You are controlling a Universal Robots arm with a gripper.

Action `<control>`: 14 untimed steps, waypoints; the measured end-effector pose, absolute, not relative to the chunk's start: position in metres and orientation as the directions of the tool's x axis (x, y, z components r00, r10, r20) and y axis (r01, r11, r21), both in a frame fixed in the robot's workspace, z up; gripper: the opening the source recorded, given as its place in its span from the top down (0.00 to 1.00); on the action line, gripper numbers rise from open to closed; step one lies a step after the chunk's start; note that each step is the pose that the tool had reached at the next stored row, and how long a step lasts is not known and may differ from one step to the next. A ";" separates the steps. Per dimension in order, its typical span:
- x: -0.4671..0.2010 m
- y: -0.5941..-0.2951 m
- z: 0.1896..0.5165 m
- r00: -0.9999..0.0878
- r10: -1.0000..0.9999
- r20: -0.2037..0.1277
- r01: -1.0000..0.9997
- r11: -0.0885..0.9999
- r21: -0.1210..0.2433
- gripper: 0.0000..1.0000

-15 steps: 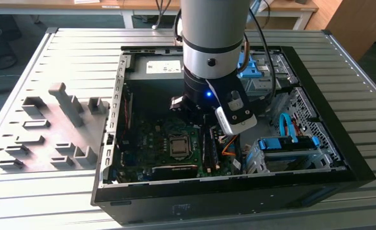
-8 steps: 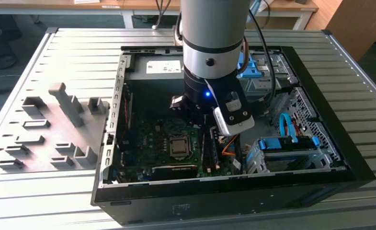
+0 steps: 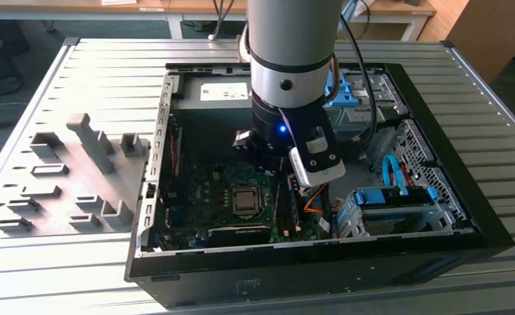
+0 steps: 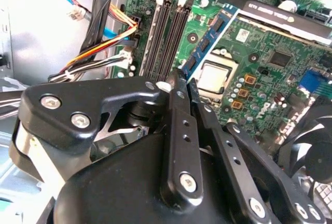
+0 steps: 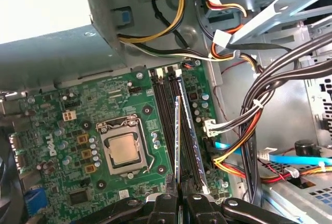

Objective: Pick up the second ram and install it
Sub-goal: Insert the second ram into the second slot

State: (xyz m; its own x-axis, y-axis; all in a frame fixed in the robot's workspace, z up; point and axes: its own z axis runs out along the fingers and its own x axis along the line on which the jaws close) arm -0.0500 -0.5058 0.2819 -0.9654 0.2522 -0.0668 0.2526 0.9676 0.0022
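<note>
My gripper [image 4: 182, 79] is shut on the second ram [image 4: 210, 37], a dark blue-green stick with black chips that sticks out past the black fingertips. In the first wrist view the same ram [image 5: 177, 136] shows edge-on, held at its near end by the gripper [image 5: 177, 197]. It hangs just above the black memory slots [image 5: 162, 115], lengthwise along them and beside the processor socket [image 5: 124, 149]. A darker stick [image 5: 193, 136] seems to stand in the slot next to it. In the exterior view my arm [image 3: 288, 98] reaches down into the open computer case [image 3: 467, 230].
Bundles of black, orange and yellow cables [image 5: 249, 125] run close beside the slots. A blue-railed drive cage [image 3: 388, 207] sits at the case's corner on the exterior view's right. Grey holder blocks [image 3: 82, 170] stand on the slatted table at the exterior view's left.
</note>
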 end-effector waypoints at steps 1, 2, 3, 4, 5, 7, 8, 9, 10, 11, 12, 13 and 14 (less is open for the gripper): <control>-0.050 -0.506 0.282 -0.964 0.257 -0.067 0.257 0.966 0.002 0.86; -0.050 -0.506 0.282 -0.963 0.261 -0.067 0.261 0.965 0.002 0.86; -0.050 -0.506 0.282 -0.962 0.265 -0.067 0.266 0.964 0.002 0.86; -0.050 -0.506 0.282 -0.961 0.269 -0.067 0.270 0.963 0.002 0.86; -0.050 -0.506 0.282 -0.960 0.273 -0.067 0.274 0.962 0.002 0.86; -0.050 -0.506 0.282 -0.959 0.276 -0.067 0.277 0.961 0.002 0.86; -0.050 -0.506 0.282 -0.958 0.278 -0.067 0.278 0.960 0.002 0.86; -0.050 -0.506 0.282 -0.958 0.279 -0.067 0.279 0.960 0.002 0.86; -0.050 -0.506 0.282 -0.958 0.280 -0.067 0.280 0.960 0.002 0.86; -0.050 -0.506 0.282 -0.958 0.280 -0.067 0.280 0.960 0.002 0.86; -0.050 -0.506 0.281 -0.958 0.280 -0.067 0.280 0.960 0.002 0.86; -0.050 -0.506 0.281 -0.958 0.280 -0.067 0.280 0.960 0.002 0.86; -0.050 -0.506 0.281 -0.958 0.280 -0.067 0.280 0.960 0.002 0.86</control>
State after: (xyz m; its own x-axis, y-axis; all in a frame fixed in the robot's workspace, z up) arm -0.0500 -0.5058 0.2815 -0.9577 0.2799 -0.0668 0.2804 0.9599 0.0021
